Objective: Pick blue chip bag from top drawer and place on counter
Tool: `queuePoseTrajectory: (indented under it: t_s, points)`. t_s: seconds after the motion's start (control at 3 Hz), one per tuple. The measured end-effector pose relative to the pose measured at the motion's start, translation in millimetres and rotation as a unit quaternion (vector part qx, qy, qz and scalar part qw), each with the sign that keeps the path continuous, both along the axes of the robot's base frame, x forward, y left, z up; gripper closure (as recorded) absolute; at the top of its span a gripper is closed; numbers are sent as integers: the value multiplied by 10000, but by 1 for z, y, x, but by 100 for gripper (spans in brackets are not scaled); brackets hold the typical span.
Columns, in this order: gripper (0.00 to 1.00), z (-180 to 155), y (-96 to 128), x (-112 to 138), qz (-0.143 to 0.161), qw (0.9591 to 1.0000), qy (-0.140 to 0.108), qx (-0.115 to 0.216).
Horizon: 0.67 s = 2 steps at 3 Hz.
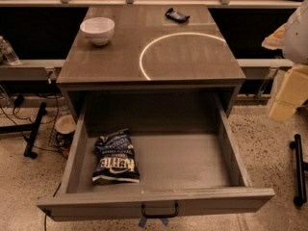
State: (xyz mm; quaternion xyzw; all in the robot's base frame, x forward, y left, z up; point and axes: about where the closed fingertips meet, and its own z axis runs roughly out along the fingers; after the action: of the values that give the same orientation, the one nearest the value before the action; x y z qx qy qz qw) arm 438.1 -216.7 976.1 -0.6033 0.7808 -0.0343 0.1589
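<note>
The blue chip bag lies flat on the floor of the open top drawer, in its left half, with its white lettering facing up. The drawer is pulled fully out and has a small black handle on its front panel. The counter above it is a grey-brown wood-grain top marked with a thin white circle line. My gripper hangs at the right edge of the view, cream-coloured, beside the drawer's right wall, above the floor and far from the bag.
A white bowl stands at the counter's back left. A small flat dark packet lies at the counter's back right. Black stand legs and cables lie on the floor at the left, and another black leg at the right.
</note>
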Motion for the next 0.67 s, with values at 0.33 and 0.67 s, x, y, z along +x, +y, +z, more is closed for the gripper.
queuePoseTrajectory:
  t_s: [0.33, 0.67]
  points:
    - [0, -3, 5, 5, 101, 9999, -16, 37]
    - [0, -40, 40, 34, 827, 9962, 63, 274]
